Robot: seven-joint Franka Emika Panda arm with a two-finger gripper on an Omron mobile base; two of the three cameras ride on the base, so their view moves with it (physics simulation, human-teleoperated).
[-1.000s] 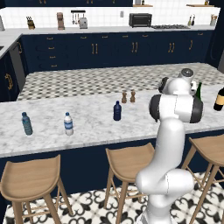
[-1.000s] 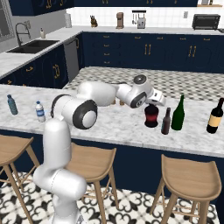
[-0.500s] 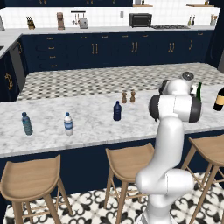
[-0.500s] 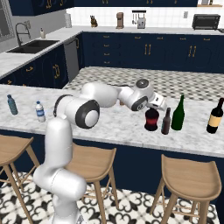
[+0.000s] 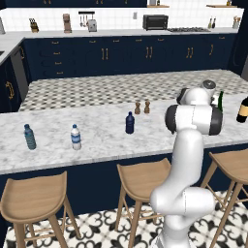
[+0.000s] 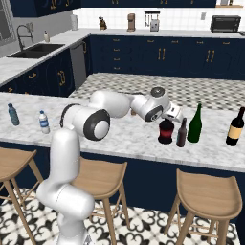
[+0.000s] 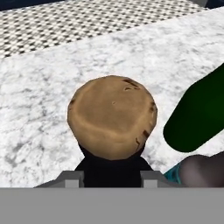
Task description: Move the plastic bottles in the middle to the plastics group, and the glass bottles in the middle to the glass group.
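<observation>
The squat red-labelled bottle (image 6: 166,133) stands on the marble counter (image 6: 124,136), just left of the slim dark bottle (image 6: 181,133). My gripper (image 6: 168,117) is on its top. In the hand view its brown cork (image 7: 112,116) sits right above my gripper (image 7: 111,181), which is shut on the black neck. The green wine bottle (image 6: 194,124) (image 7: 201,113) and the dark wine bottle (image 6: 235,127) stand to the right. The navy-blue bottle (image 5: 130,123) stands mid-counter. The teal-tinted water bottle (image 5: 30,137) and the white-labelled one (image 5: 75,137) stand far left. The tiny brown bottle is hidden.
Two small shakers (image 5: 142,107) stand behind the navy bottle. Wooden stools (image 6: 206,191) line the counter's near edge. A patterned tile floor (image 5: 121,89) runs behind the marble. Bare marble lies between the navy bottle and my arm.
The hand has shifted slightly right and down, and the squat bottle has settled lower beside the slim bottle. The other bottles have not moved.
</observation>
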